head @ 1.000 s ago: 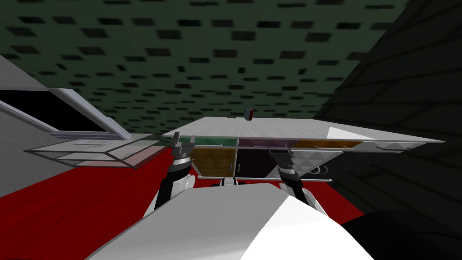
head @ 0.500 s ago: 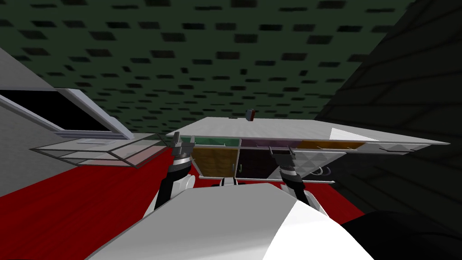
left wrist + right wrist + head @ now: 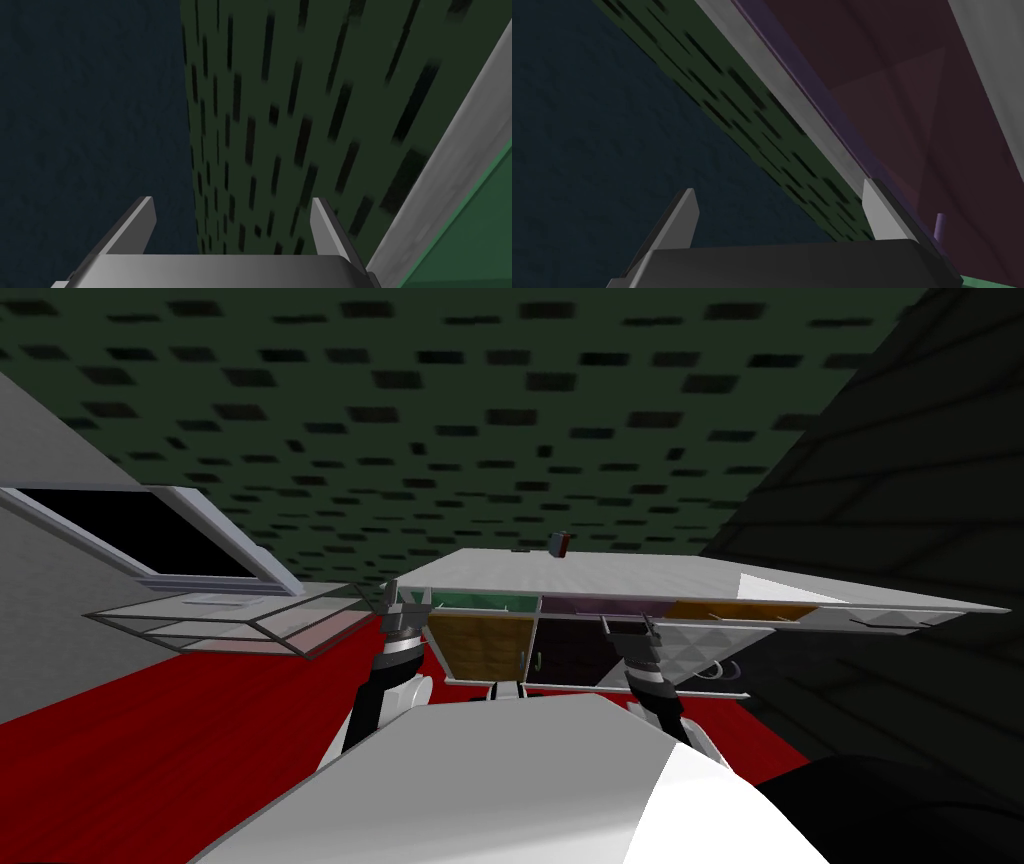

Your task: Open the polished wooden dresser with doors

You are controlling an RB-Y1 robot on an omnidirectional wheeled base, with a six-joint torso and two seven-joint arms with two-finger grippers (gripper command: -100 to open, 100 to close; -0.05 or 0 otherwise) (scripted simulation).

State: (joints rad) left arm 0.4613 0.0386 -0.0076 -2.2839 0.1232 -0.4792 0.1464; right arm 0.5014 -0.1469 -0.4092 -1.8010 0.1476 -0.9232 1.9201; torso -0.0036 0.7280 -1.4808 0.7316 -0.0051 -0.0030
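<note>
At far left a black screen (image 3: 130, 533) sits in a pale grey frame, and below it a low glass surface (image 3: 230, 623) on thin grey bars stands on the flat red floor (image 3: 150, 728). Our left tool (image 3: 403, 608) is raised just off the left corner of the dresser (image 3: 620, 573), its two blades spread wide with nothing between them. Its wrist view shows the top's grey edge and a green front close beside one blade. The dresser stands straight ahead against a green, dark-dashed wall (image 3: 500, 418). It has a plain white slab top and green, purple and ochre drawer fronts. Below them an ochre quilted door (image 3: 478, 646) and a maroon door (image 3: 572, 650) both appear shut. A small dark-and-red block (image 3: 558, 543) sits at the top's back edge. Our right tool (image 3: 628, 626) hovers before the maroon door, blades likewise wide apart and empty. Right of it comes a pale facetted panel (image 3: 700, 643), then a dark wall (image 3: 900, 518) close by.
</note>
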